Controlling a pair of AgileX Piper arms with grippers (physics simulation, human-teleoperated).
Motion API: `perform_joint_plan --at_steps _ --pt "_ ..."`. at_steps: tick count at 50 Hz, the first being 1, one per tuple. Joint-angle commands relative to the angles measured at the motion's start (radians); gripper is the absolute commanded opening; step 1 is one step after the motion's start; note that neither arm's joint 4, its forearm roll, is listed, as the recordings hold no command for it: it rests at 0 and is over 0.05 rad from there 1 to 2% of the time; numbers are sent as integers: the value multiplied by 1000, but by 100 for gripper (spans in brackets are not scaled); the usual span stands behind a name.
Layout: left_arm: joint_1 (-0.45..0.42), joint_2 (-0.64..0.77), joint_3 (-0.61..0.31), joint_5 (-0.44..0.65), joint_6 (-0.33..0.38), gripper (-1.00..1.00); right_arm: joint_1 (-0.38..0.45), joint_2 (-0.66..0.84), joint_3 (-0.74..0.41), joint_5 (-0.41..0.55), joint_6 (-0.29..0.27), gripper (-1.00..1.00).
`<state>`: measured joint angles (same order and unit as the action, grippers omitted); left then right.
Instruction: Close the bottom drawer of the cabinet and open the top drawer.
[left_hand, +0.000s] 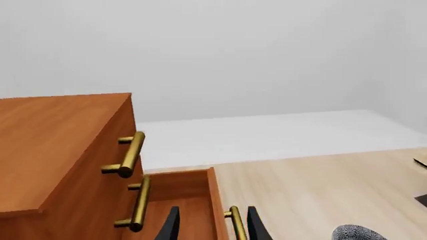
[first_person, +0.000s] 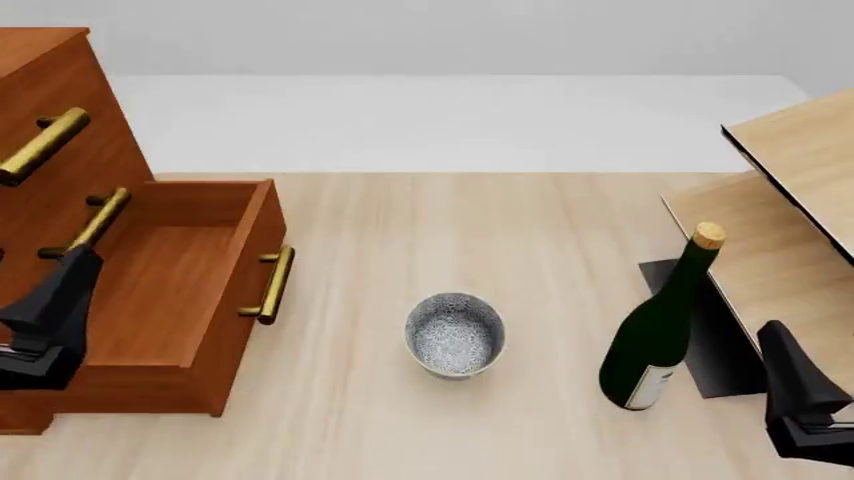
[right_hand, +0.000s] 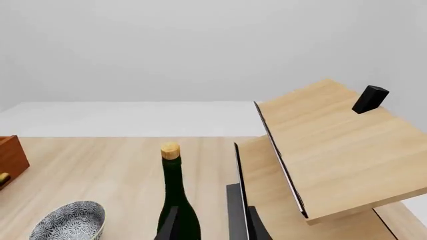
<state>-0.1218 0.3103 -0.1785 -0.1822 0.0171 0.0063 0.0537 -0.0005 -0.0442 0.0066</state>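
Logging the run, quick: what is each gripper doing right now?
Left gripper: open, holding nothing.
Right gripper: open, holding nothing.

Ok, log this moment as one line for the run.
bottom drawer: open | top drawer: closed | left gripper: above bottom drawer, holding nothing | right gripper: idle by bottle

Bright, even, diffuse light throughout; no visible source. Render sharp edge to edge, no blur, no lens distortion. Shadows faint: dimmer interior in open bottom drawer (first_person: 174, 290). Mild sheen along brass handles (left_hand: 131, 154). Background flat grey-white, no glare.
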Motion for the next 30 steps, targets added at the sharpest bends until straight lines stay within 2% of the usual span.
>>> perform_joint_plan --at_steps 1,6,8,10,12,13,14,15,17,21,24,30 --pt "-133 209 -141 -57 -36 100 -1 7 0 -6 1 100" --pt "-228 296 -201 -49 -38 100 -1 8 0 -8 1 100" --pt "-229 372 -231 -37 -24 100 -2 10 0 -10 1 100" --pt "-294 419 -254 -28 -87 100 -2 9 0 -9 2 100" --pt "-288 449 -287 -6 -33 100 -1 6 0 -7 3 100" --pt "-297 449 -290 -5 -47 100 0 6 0 -7 3 100" --pt "-309 473 -314 12 -93 100 1 6 0 -6 4 100" --pt "-297 489 -327 24 -93 100 1 4 0 -4 4 100" --pt "-314 518 -369 59 -171 100 1 4 0 -4 5 100" --pt "-318 567 -432 126 -86 100 1 0 0 -1 7 100" --pt "-340 628 -483 194 -144 100 0 -4 0 1 9 100" --pt "-395 712 -533 277 -204 100 2 -11 0 8 10 100"
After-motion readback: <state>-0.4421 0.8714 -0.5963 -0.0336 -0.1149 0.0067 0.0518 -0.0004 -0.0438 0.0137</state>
